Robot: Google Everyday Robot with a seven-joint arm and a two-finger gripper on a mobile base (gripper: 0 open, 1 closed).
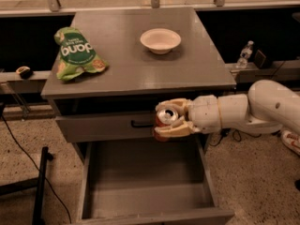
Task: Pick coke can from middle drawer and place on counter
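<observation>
My gripper (169,118) is shut on the red coke can (163,120), whose silver top with pull tab faces up. It holds the can in the air in front of the closed drawer front with the black handle, above the open middle drawer (140,172) and just below the counter's front edge. The drawer's grey floor shows nothing lying on it. The counter (140,64) is a broad grey top behind and above the can. My white arm reaches in from the right.
A green chip bag (77,54) lies on the counter's left side. A white bowl (160,40) sits at its back middle. A clear water bottle (244,54) stands on a ledge to the right. Cables and a black stand are on the floor at left.
</observation>
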